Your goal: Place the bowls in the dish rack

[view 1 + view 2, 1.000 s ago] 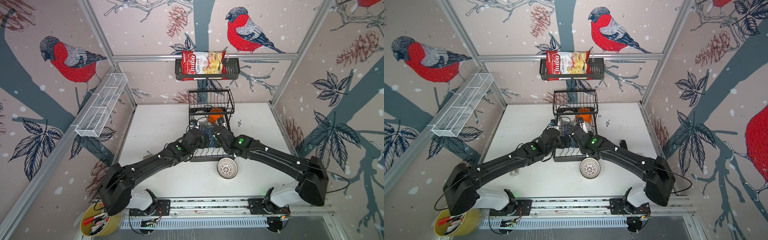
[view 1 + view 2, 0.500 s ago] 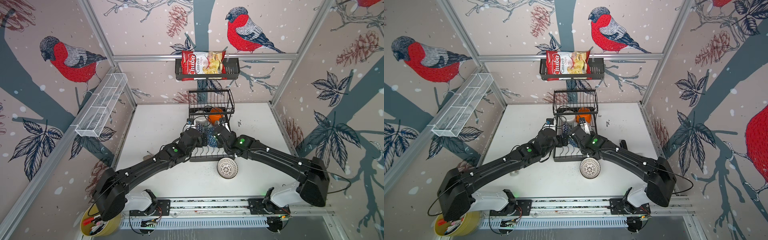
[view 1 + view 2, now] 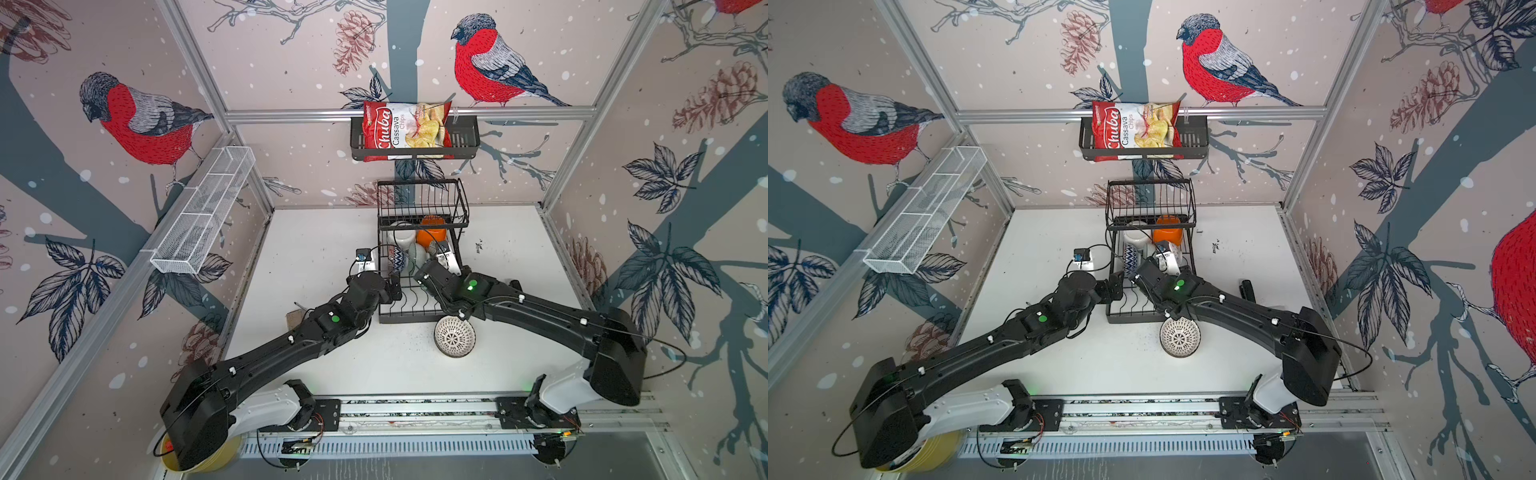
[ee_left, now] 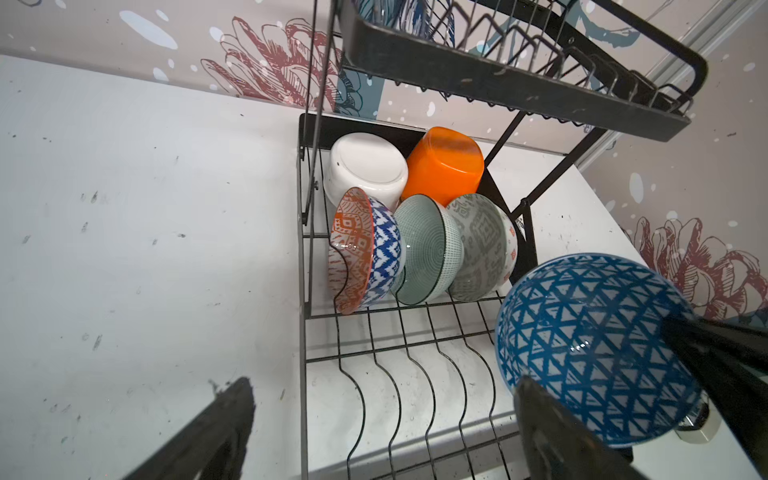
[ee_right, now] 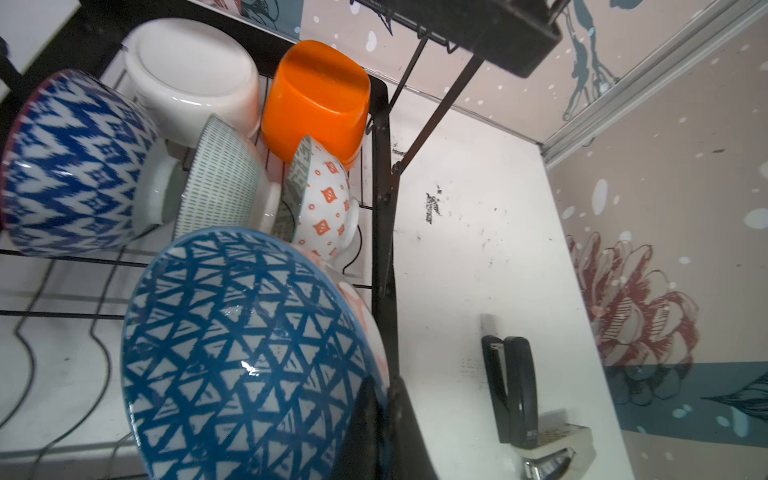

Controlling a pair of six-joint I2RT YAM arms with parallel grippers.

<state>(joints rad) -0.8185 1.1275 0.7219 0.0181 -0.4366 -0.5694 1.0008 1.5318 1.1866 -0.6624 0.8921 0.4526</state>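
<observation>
On scuffed white table [image 3: 316, 249], black dish rack [image 3: 409, 319], bird-mural walls [image 3: 270, 75].

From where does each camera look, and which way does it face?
Both top views: high above the front rail, looking down toward the back wall; the left arm and right arm meet at the dish rack.
Left wrist: on the left arm, facing the rack's lower tier; the open left gripper shows.
Right wrist: on the right arm, looking past the shut right gripper at the blue triangle bowl it holds.
Shared: both wrist views show that bowl, the white bowl and the orange bowl.
</observation>
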